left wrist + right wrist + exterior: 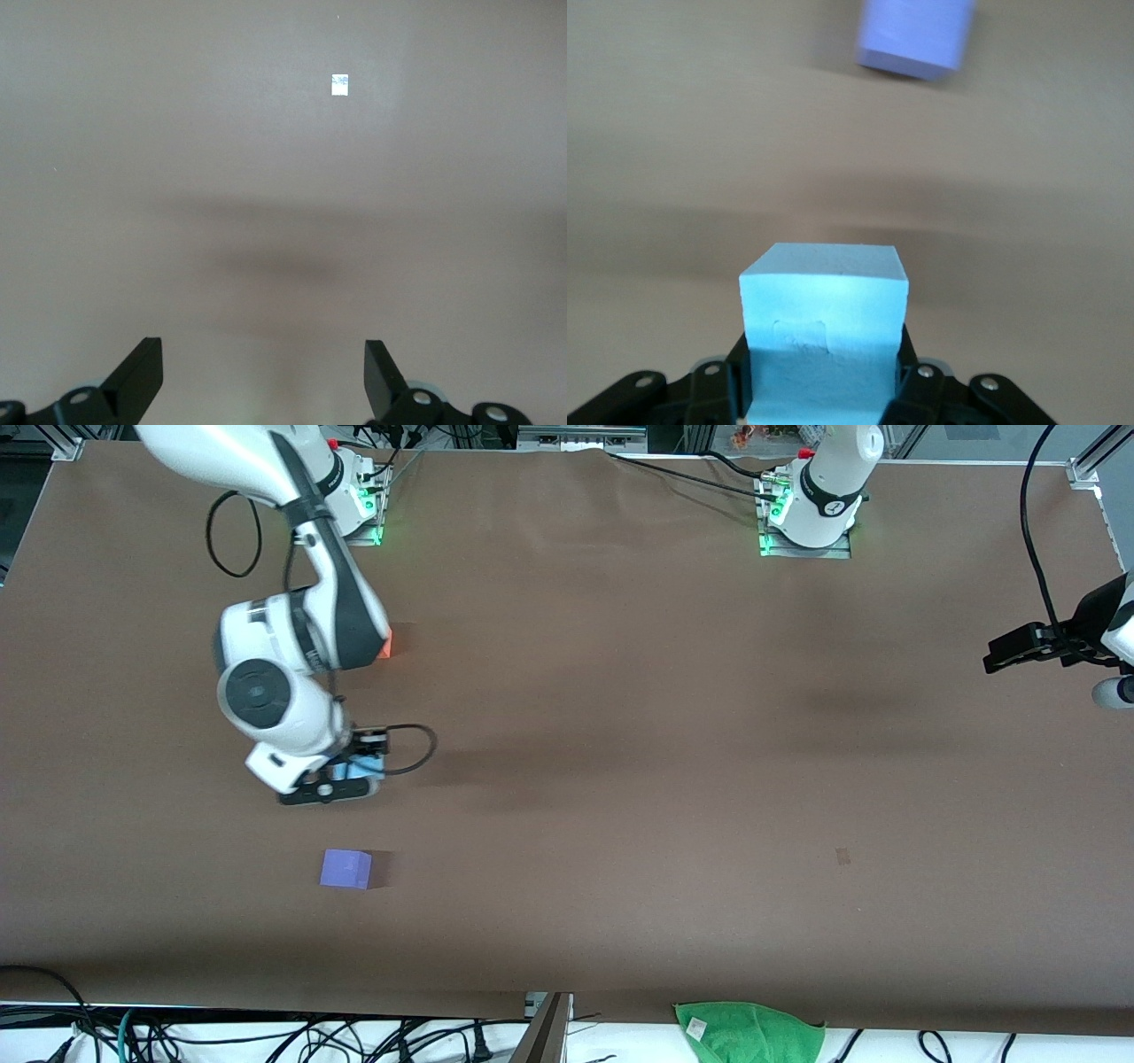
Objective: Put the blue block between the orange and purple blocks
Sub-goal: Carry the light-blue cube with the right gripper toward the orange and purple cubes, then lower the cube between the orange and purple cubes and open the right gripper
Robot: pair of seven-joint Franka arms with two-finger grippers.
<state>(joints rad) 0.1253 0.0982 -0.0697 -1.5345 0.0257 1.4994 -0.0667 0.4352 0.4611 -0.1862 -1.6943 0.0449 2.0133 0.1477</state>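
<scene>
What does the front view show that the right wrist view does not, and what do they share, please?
Only the front view shows the orange block, mostly hidden under the right arm, and the left gripper, waiting at the left arm's end of the table. Both views show the right gripper shut on the blue block's sides. Both show the purple block, the blue block and the table.

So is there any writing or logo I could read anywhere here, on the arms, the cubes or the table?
None can be read.
Right arm: dark lettering on its white casing, too blurred to read.
Left arm's base: a small round mark, too small to read.
Blue block, purple block, orange block: no text.
Green cloth: a small white tag, unreadable.
</scene>
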